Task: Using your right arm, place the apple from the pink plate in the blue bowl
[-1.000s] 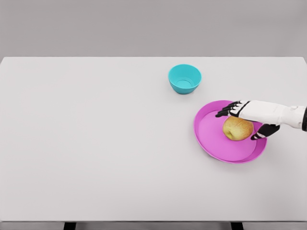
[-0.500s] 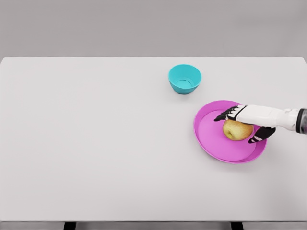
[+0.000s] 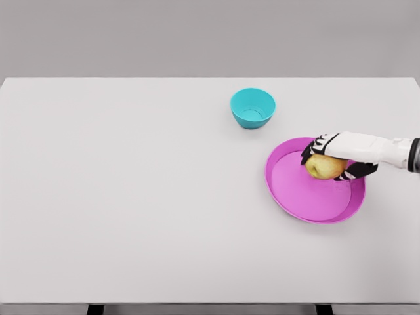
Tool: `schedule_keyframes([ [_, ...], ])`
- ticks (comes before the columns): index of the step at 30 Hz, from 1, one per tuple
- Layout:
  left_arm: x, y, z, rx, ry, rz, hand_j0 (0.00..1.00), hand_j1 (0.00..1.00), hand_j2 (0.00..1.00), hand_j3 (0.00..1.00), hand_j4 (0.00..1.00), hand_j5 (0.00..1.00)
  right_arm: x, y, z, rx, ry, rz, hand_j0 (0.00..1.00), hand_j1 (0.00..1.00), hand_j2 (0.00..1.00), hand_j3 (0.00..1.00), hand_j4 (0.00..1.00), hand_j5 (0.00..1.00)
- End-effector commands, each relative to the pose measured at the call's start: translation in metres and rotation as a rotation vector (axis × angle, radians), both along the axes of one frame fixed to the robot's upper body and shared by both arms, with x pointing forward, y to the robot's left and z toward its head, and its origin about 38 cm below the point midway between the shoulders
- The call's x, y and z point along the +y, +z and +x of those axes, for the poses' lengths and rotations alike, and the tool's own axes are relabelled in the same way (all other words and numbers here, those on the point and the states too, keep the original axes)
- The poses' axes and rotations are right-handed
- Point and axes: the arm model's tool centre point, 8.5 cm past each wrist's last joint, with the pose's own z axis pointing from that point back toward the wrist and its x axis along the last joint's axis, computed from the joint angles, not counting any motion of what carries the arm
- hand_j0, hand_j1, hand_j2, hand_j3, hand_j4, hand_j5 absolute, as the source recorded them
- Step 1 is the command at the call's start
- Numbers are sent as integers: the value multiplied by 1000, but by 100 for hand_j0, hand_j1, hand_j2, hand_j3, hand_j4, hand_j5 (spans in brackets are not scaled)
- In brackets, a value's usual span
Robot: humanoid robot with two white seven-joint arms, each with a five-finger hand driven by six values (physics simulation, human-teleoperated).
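A yellow-red apple [image 3: 325, 167] is over the pink plate [image 3: 302, 193] at the table's right side. My right hand [image 3: 331, 159] reaches in from the right edge and its dark fingers are curled over the apple's top and sides, gripping it. The apple appears slightly raised off the plate's floor, toward the plate's far rim. The blue bowl [image 3: 252, 107] stands upright and empty, behind and to the left of the plate. The left arm does not show.
The white table [image 3: 131, 197] stretches wide to the left; its front edge runs along the bottom and its right edge lies just beyond the plate.
The fingers have closed from spread over the apple to wrapped around it. Apple and hand have shifted slightly up and away in the picture.
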Motion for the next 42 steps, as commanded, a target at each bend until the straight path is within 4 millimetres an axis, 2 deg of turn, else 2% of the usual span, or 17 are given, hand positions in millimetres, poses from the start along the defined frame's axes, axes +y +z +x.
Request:
schedule_keyframes([
  [1,0,0,0,0,0,0,100,100,100,100,100,100,-1,2,1,-1,-8,7,50,50,50,50,50,50],
  [3,0,0,0,0,0,0,100,100,100,100,100,100,0,9,6,-20,-7,10,50,50,50,50,50,50],
  [5,0,0,0,0,0,0,100,100,100,100,100,100,12,19,17,-51,5,40,49,49,49,49,49,49],
  [15,0,0,0,0,0,0,100,100,100,100,100,100,29,35,70,-102,-57,93,50,50,50,50,50,50],
  [18,0,0,0,0,0,0,100,100,100,100,100,100,50,43,82,-121,-30,102,50,50,50,50,50,50],
  [20,0,0,0,0,0,0,100,100,100,100,100,100,61,41,91,-108,-22,102,50,50,50,50,50,50],
  [25,0,0,0,0,0,0,100,100,100,100,100,100,76,36,112,-93,-45,77,50,50,50,50,50,50],
  [31,0,0,0,0,0,0,100,100,100,100,100,100,110,37,140,-81,-52,44,50,50,50,50,50,50],
  [35,0,0,0,1,0,0,100,100,100,100,100,100,123,32,152,-60,-67,12,50,50,50,50,50,50],
  [42,0,0,0,0,0,0,100,100,100,100,100,100,144,30,160,-48,-60,-15,50,50,50,50,50,50],
])
